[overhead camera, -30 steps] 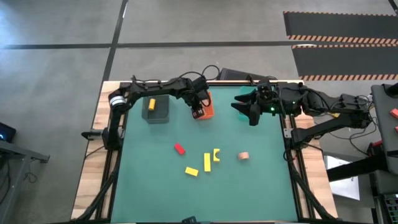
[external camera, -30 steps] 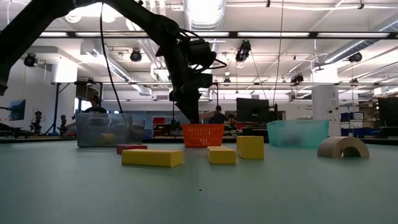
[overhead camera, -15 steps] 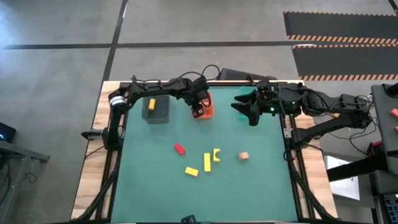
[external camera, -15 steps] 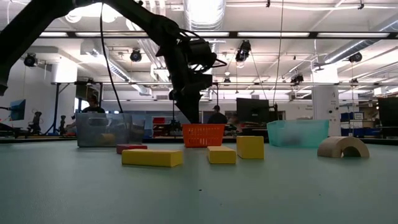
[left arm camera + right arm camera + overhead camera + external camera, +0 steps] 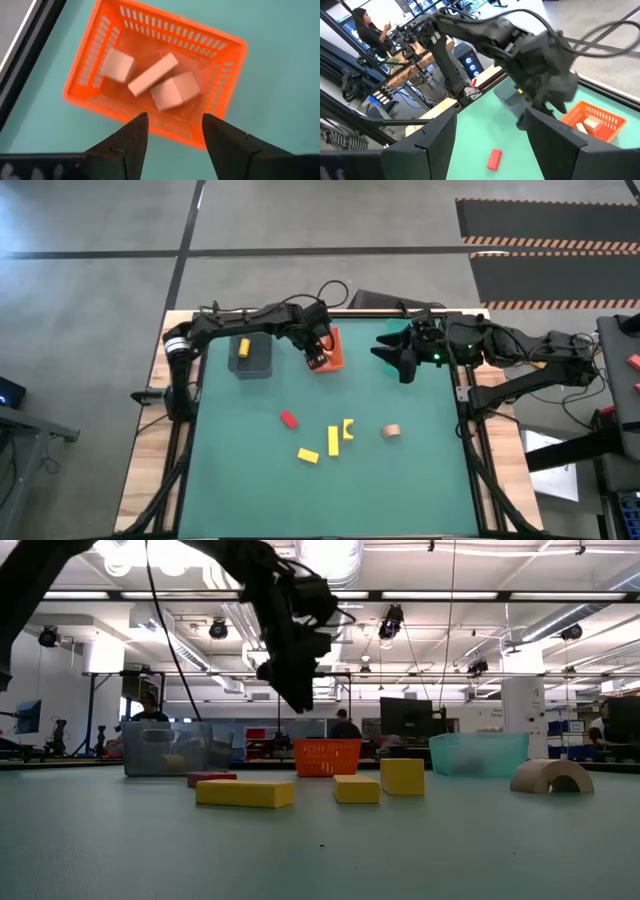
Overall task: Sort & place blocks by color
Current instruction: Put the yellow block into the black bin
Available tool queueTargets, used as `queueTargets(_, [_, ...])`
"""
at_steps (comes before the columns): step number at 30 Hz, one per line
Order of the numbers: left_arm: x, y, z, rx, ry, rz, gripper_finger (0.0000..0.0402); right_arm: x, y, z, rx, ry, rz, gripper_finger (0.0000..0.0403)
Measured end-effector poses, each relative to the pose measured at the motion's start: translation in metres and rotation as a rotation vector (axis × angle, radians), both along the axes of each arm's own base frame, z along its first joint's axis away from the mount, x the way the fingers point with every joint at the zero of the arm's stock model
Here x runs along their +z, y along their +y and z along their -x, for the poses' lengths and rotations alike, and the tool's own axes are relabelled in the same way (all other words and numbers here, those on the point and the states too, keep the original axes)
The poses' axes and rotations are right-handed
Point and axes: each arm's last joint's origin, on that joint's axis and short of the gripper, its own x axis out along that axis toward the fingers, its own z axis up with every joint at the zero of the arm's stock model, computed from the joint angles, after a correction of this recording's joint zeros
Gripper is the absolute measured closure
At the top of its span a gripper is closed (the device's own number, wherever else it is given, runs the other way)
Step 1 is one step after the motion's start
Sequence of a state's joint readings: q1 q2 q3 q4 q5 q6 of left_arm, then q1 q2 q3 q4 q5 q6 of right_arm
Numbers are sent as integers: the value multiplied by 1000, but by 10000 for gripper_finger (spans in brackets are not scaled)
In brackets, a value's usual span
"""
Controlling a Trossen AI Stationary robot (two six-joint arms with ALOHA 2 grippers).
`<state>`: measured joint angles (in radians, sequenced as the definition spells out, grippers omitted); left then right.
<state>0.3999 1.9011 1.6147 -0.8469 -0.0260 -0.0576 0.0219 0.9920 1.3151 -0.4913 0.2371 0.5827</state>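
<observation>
Above the orange basket (image 5: 150, 85) at the table's far side, the left gripper (image 5: 172, 137) hovers with fingers spread and empty, three pinkish-tan blocks (image 5: 152, 80) lying inside. Red (image 5: 289, 419), yellow (image 5: 333, 441) and arched tan (image 5: 392, 430) blocks remain unsorted mid-table. Waiting far right, the right gripper (image 5: 403, 360) is half open.

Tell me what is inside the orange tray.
The orange tray holds three pinkish-tan blocks: two cubes and one bar lying between them. The left tool, open and empty, hangs above its near edge. The tray floor under the blocks is hidden.
</observation>
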Motion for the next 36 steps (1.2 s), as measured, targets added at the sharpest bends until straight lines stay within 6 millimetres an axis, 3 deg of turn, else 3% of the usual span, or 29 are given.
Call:
queueTargets(6, [33,-30,14,24,-53,54,231,-3,0,-1,0,9,1,179])
queueTargets(13, [55,-72,34,-76,13,79,231,-3,0,-1,1,12,7,179])
queueTargets(22, [53,-116,50,-156,42,109,231,-4,0,0,-11,9,-62,179])
queueTargets(27, [50,-142,63,-236,56,115,230,-14,0,0,-60,72,-208,179])
queueTargets(36, [17,-203,61,-519,-54,107,230,-34,1,-15,-79,196,-271,179])
